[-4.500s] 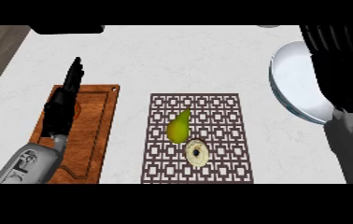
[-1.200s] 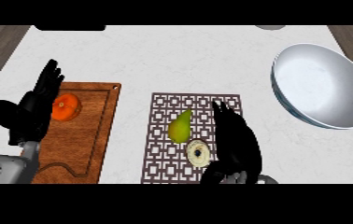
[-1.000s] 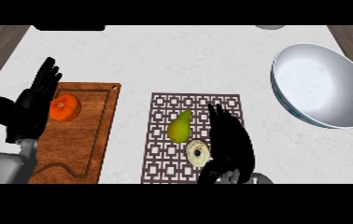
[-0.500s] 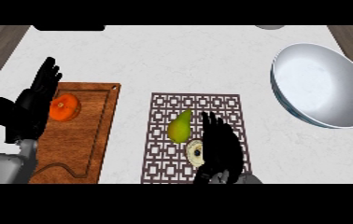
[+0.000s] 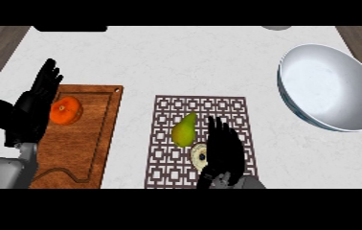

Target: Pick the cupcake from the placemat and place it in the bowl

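- The cupcake [image 5: 198, 153] sits on the placemat [image 5: 167, 113] in the lower centre of the frame. It shows as a pale round top with a dark centre, and its right part is hidden.
- The right hand [image 5: 225, 152] lies directly at the cupcake's right edge and overlaps it. The fingers [image 5: 216, 128] are straight and point toward the top of the frame, so the hand is open and nothing is gripped. Whether it touches the cupcake cannot be told.
- From the hand, the cupcake lies to the frame's left, just beside the palm. It looks round from above, so it has no long axis to line up with.
- A pear [image 5: 185, 130] stands just above and left of the cupcake, close by or touching. Its long axis runs up the frame and leans slightly right. The fingers closing could likely nudge it.
- The right hand is by far the nearer one. The left hand [image 5: 35, 107] rests open at the left edge with its fingers up, over the cutting board [image 5: 84, 147] and beside an orange fruit [image 5: 66, 110].
- The bowl [image 5: 322, 90] is at the right edge in the upper right, well apart from the placemat. The path to it runs up and right over white counter [image 5: 198, 56].
- The counter is flat and pale, and the placemat is thin and patterned. There looks to be room on the cupcake's lower and left sides.
- Judged step: closing in on the grasp, with the lift not yet begun.
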Available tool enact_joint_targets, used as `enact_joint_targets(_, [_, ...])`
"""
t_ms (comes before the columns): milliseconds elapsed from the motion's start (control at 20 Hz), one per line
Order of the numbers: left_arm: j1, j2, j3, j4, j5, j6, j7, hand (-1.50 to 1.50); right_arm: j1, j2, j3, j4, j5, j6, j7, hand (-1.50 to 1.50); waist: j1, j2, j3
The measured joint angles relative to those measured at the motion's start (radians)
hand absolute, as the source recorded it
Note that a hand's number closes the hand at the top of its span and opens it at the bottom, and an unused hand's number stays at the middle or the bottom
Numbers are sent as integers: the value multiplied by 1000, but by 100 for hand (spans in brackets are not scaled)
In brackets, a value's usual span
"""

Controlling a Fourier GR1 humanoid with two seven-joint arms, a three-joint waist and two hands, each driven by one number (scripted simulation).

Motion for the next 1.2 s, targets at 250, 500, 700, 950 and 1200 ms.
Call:
enact_joint_targets(250, [-3, -25, 8, 1, -27, -5, 2, 0, -51, -6, -9, 70, -69, -35, -26, 150, 0, -4, -3])
enact_joint_targets(500, [4, -48, 32, -8, -59, -23, 13, 0, -70, -6, -24, 118, -58, -68, -74, 150, -4, -11, -6])
enact_joint_targets(700, [-13, -67, 51, 15, -77, -35, 9, 0, -118, -10, -26, 179, -69, -102, -88, 150, -4, -11, -7])
enact_joint_targets(950, [6, -77, 66, -8, -92, -52, 19, 0, -111, -8, -29, 165, 21, -121, -101, 150, -3, -8, -3])
enact_joint_targets(1200, [3, -78, 76, 6, -92, -61, 14, 0, -89, -155, 59, 35, -4, -26, -328, 150, -9, -5, 0])
